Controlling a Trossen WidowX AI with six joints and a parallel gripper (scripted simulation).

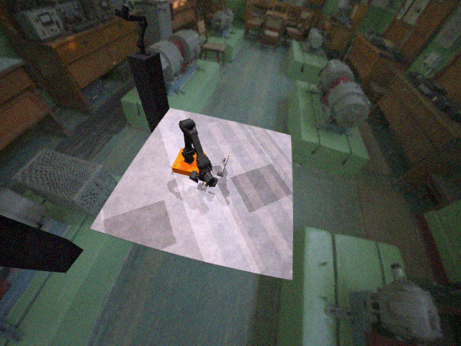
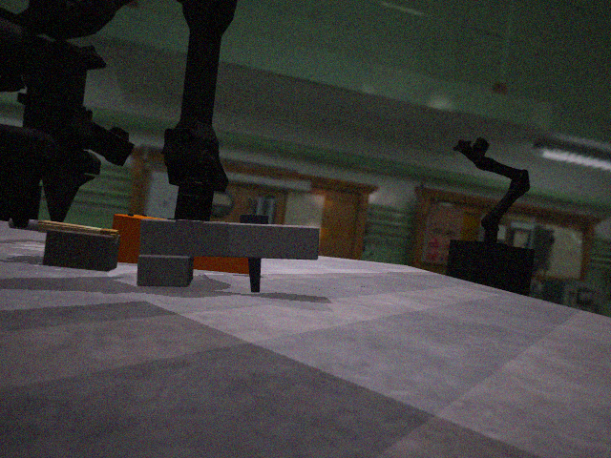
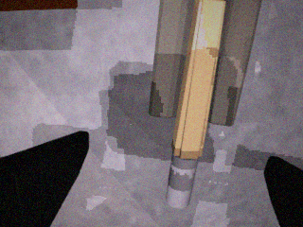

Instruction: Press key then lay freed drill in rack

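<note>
Above the drill (image 3: 196,80), the gripper (image 3: 177,186) hangs wide open and holds nothing, its fingers well apart. Yellow-bodied, the drill lies in the grey rack (image 3: 168,61), grey tip (image 3: 181,184) sticking out.

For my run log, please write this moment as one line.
tool: open, holds nothing | drill: lying in rack, grey tip past its end | tool above drill tip | task: drill laid
</note>
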